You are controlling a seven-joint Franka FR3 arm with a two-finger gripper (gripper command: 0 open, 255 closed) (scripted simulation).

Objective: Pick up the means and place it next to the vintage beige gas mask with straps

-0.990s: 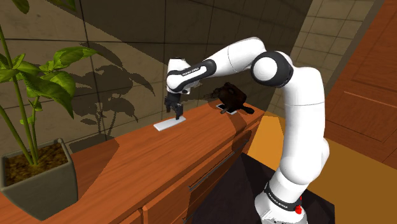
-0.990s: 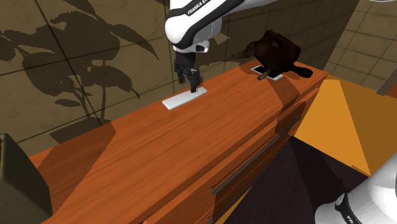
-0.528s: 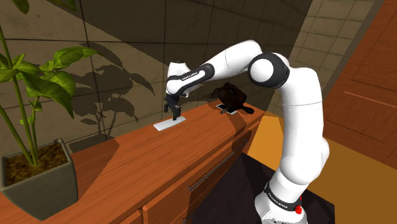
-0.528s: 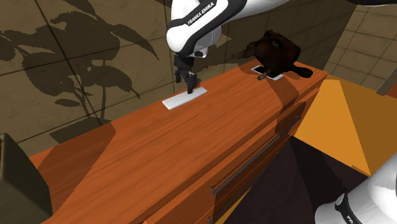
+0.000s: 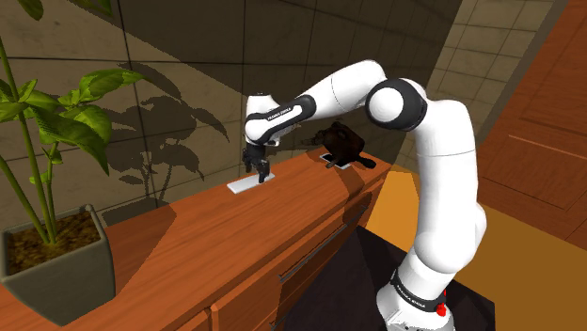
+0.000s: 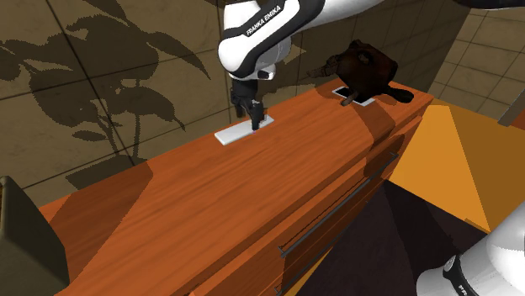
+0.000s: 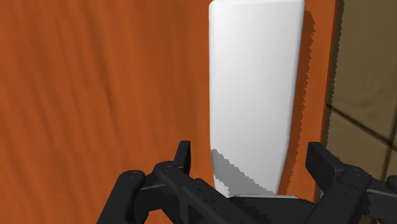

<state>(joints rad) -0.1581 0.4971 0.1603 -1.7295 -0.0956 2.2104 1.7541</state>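
**A:** What could go wrong from here?

**B:** The tool (image 7: 250, 159) is spread, with one finger on each side of the white slab (image 7: 254, 83) at its end. As far as I can see, it touches neither edge. The slab lies flat on the counter (image 5: 188, 244) and looks thin. I judge the fingers could skid over its top, or catch only the end so that it tips when lifted.

**A:** Anything close by?

**B:** The wall (image 7: 362, 76) runs just beside the slab's long edge, so the finger on that side has little room.

**A:** And farther off?

**B:** In the shoulder view the dark brown mask (image 5: 341, 141) sits at about two o'clock from the slab, well apart, on a small white card (image 6: 353, 95). Nothing stands between them. A potted plant (image 5: 56, 263) stands at about eight o'clock, far from that path.
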